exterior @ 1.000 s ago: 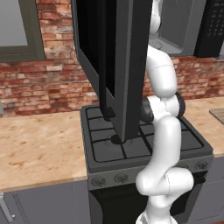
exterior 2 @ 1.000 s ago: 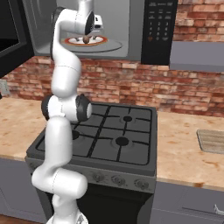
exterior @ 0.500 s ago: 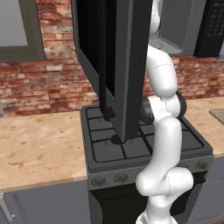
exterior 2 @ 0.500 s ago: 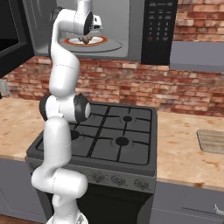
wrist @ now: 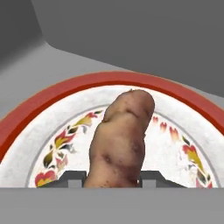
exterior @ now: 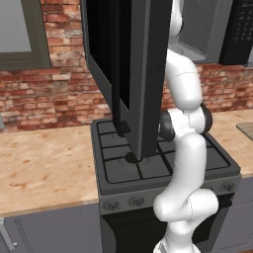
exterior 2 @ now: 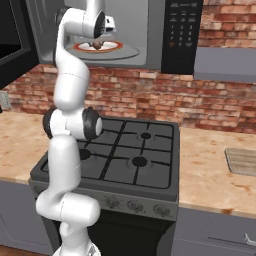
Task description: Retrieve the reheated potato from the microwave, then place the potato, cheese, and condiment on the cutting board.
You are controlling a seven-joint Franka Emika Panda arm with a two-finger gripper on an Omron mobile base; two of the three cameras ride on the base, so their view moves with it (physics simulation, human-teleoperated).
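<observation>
The microwave (exterior 2: 182,30) stands open, its dark door (exterior: 133,74) swung out over the hob. Inside, a red-rimmed patterned plate (wrist: 109,81) carries the brown potato (wrist: 120,140). My gripper (wrist: 112,178) is shut on the potato, one dark fingertip (wrist: 72,177) pressed to each side of its near end. From the right base, the hand reaches into the cavity with the gripper (exterior 2: 98,40) just above the potato (exterior 2: 97,45) on the plate (exterior 2: 114,46). The striped cutting board (exterior 2: 242,161) lies on the right counter. The cheese and the condiment are out of view.
A black gas hob (exterior 2: 135,160) sits directly below the microwave, with wood-look counter (exterior: 44,168) on both sides. A red brick wall (exterior 2: 215,107) runs behind. The open door hangs close to my arm's left. The cutting board's edge (exterior: 246,129) shows at far right.
The fingers have closed onto the potato over the last second. The arm has shifted slightly and the plate has stayed where it was.
</observation>
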